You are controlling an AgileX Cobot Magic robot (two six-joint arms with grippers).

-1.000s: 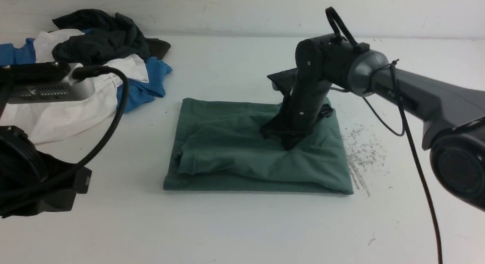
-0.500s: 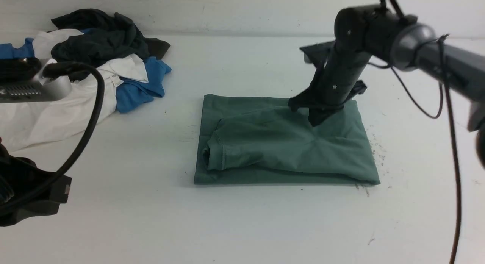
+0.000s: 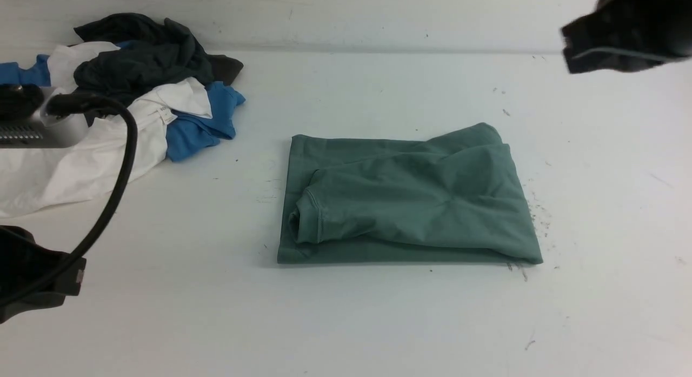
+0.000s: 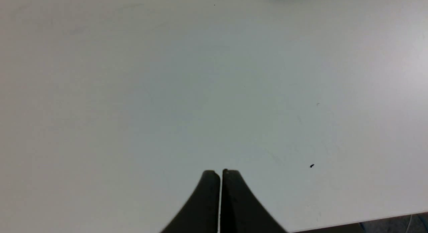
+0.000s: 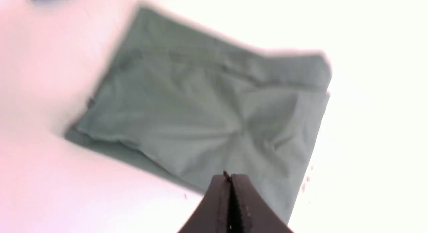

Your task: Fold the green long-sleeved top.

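The green long-sleeved top lies folded into a rough rectangle in the middle of the white table, a cuff showing at its left edge. It also fills the right wrist view, where the green long-sleeved top looks blurred. My right gripper hangs high above it, jaws shut and holding nothing. In the front view only a dark part of the right arm shows at the top right. My left gripper is shut over bare table, far from the top.
A heap of blue, white and dark grey garments lies at the back left. The left arm's body and cable fill the left edge. Dark scuff specks mark the table beside the top's right edge.
My right arm has lifted off the top and swung up to the far right, almost out of the front view. The top slid right early on, then stayed still. The left arm barely moved.
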